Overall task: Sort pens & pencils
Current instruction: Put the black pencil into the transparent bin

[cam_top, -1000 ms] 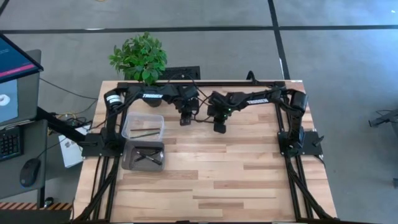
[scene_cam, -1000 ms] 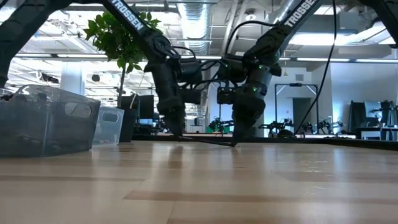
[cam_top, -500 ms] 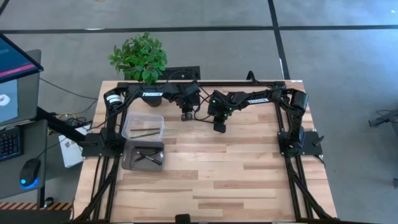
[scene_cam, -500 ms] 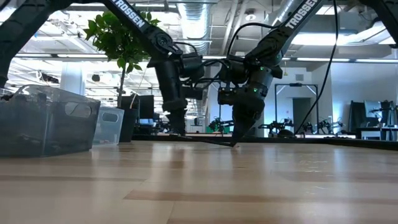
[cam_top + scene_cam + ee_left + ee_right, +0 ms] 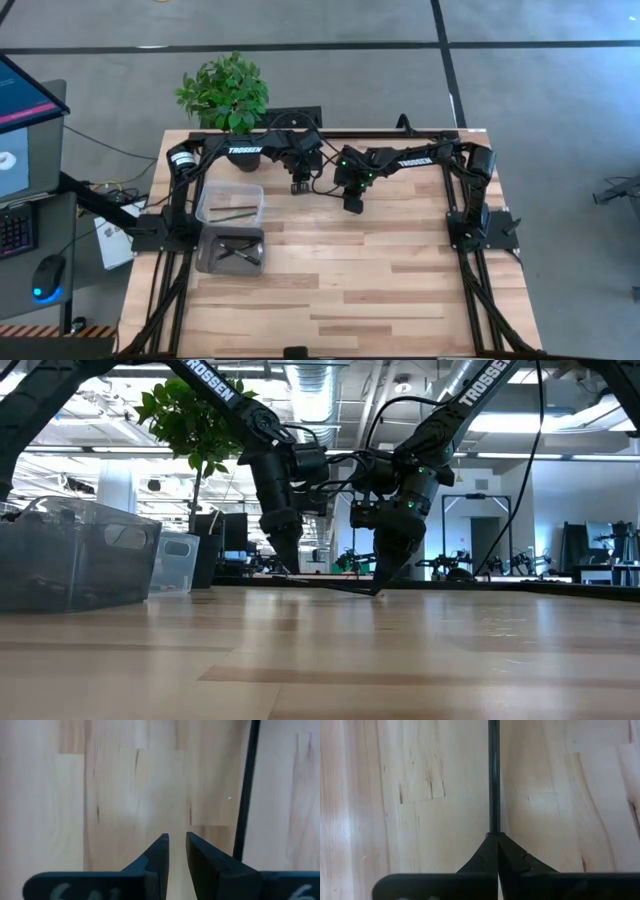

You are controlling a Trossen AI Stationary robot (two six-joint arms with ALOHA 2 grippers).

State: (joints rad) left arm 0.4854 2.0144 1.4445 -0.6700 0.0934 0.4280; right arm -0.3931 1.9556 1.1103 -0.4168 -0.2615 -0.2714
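A thin black pen (image 5: 493,780) lies on the wooden table near its far middle. It shows as a low dark line (image 5: 330,587) in the low view. My right gripper (image 5: 352,205) is shut on one end of it, with the fingertips down at the table (image 5: 377,590). My left gripper (image 5: 298,186) hangs a little above the table (image 5: 285,563) beside the pen's other end (image 5: 246,790). Its fingers stand a narrow gap apart with nothing between them (image 5: 177,845). My right gripper pinches the pen's end (image 5: 493,831) between its two fingertips. The fingers come steeply from above and lie along the pen, which runs straight on past them. The rest of the pen lies low along the table toward my left gripper.
At the table's left stand a clear bin (image 5: 230,190) with two sticks in it and a darker bin (image 5: 232,262) with several sticks. Both also show in the low view (image 5: 70,555). A potted plant (image 5: 225,92) stands at the far left corner. Bare wood fills the near half.
My left gripper has risen off the table and drawn slightly toward the far edge, away from the pen. My right gripper has stayed at the pen's end, and the pen has not moved.
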